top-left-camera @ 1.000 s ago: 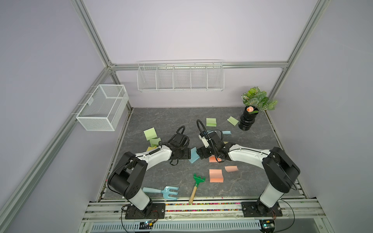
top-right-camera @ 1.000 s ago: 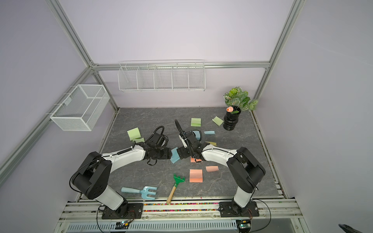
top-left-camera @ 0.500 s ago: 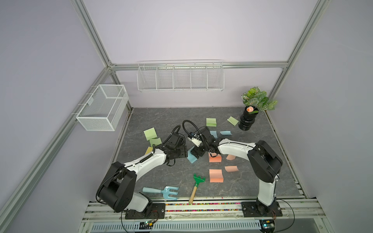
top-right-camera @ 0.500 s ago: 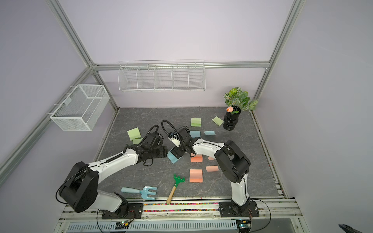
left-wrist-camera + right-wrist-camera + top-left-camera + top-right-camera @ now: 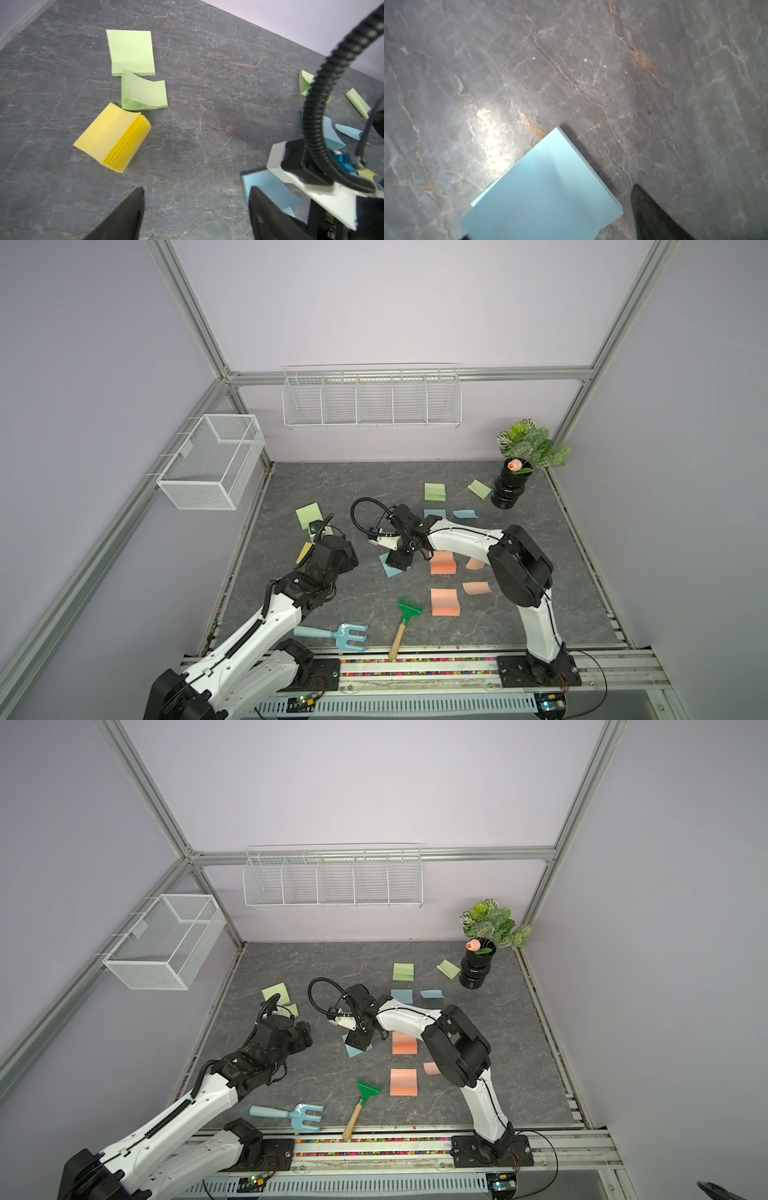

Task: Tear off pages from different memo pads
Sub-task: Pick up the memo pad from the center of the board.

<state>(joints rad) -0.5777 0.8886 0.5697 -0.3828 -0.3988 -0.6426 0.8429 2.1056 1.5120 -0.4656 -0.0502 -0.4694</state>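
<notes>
**A robot lab test cell**

Bare lilac walls (image 5: 374, 302) boxed in by a metal frame (image 5: 200, 329), a left arm (image 5: 274, 614) and a right arm (image 5: 457, 541) bolted to a rail (image 5: 415, 668) at the front, wire baskets (image 5: 370, 398) hung on the walls. The stone-look table (image 5: 561, 564) carries scattered props: memo pads (image 5: 444, 601), garden hand tools (image 5: 349, 637), a potted plant (image 5: 530, 443), probably plastic.

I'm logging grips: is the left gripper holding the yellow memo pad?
No, the left gripper is open over bare table, and the yellow memo pad lies apart from it.
</notes>
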